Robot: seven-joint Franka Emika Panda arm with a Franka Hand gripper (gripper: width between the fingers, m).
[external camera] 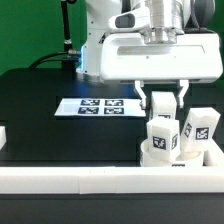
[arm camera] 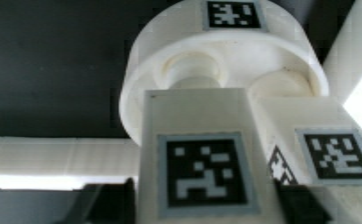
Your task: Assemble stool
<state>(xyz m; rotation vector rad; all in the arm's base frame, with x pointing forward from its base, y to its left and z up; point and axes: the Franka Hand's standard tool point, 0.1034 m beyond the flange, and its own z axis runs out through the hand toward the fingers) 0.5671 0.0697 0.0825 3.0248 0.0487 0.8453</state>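
The round white seat (external camera: 148,153) stands against the front rail, and in the wrist view the seat (arm camera: 169,45) carries a tag on its far side. A white tagged leg (external camera: 162,134) stands upright on it, its lower end at the seat's recess. My gripper (external camera: 162,103) is tilted above and shut on this leg's upper part. In the wrist view the dark fingers (arm camera: 103,202) flank the held leg (arm camera: 204,165), with the gripper (arm camera: 210,203) centred on it. A second tagged leg (external camera: 200,128) stands close by on the exterior view's right, and this second leg (arm camera: 338,150) also shows in the wrist view.
A long white rail (external camera: 90,178) runs along the table's front and another white rail (external camera: 214,152) bounds the exterior view's right. The marker board (external camera: 97,105) lies flat on the black table behind. A white part (external camera: 3,136) shows at the exterior view's left edge.
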